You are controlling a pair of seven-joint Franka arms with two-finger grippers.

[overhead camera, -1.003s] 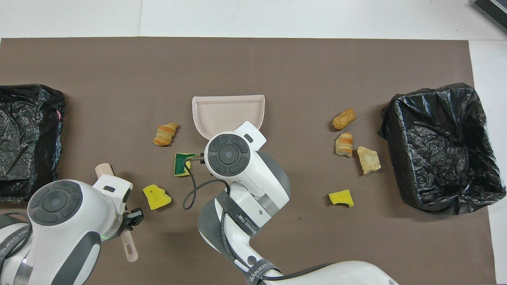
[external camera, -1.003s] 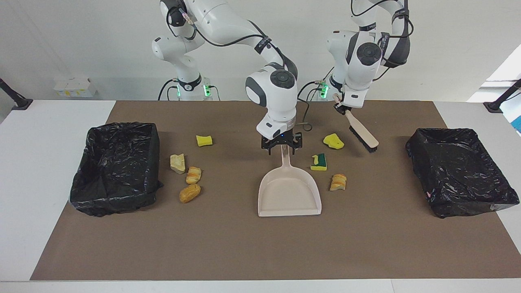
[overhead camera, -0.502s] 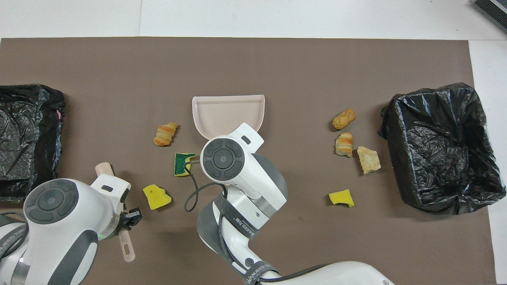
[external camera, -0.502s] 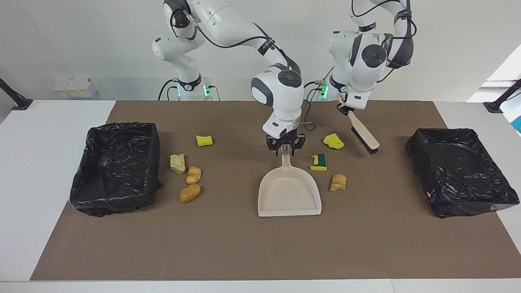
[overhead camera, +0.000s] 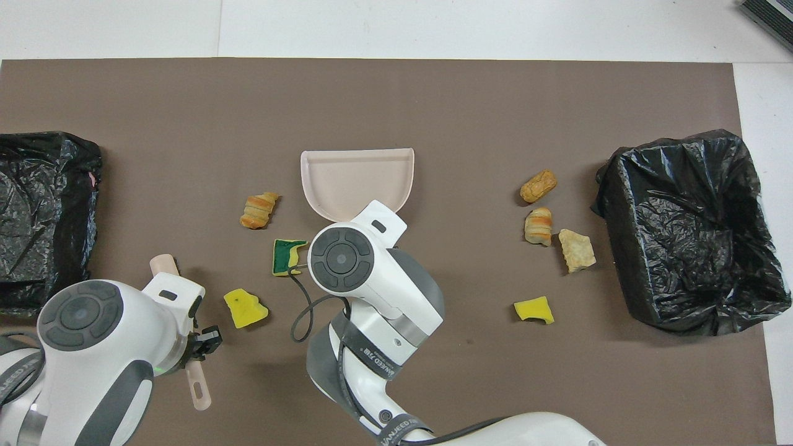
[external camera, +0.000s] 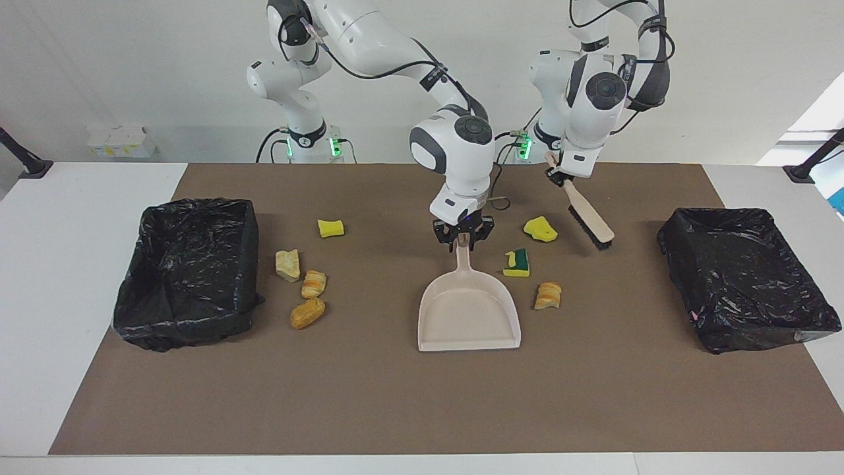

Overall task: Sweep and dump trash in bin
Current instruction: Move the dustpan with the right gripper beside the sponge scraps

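Grip closing on the dustpan handle

We see the right gripper [external camera: 463, 239] has narrowed over the last second: its fingers, spread wide either side of the dustpan [external camera: 469, 315] handle a second ago, are now closing in on the handle's top end, not yet clamped on it. The pan itself has not shifted and lies flat mid-table. Our left gripper [external camera: 556, 174] stays clamped on the brush [external camera: 587, 216] handle, bristles down near the plain yellow sponge chunk [external camera: 540, 229]. Nothing is swept yet. The green-sided sponge [external camera: 517, 263] and a pastry piece [external camera: 548, 295] lie beside the pan toward the left arm's end; a yellow chunk [external camera: 330, 228], a tan bread piece [external camera: 288, 264] and two pastries [external camera: 313, 284] [external camera: 307, 313] lie near the bin [external camera: 186, 272] at the right arm's end. A second bin [external camera: 745, 277] sits at the other end. We judge only the brush is now in hand, so sweeping can begin once the dustpan is gripped
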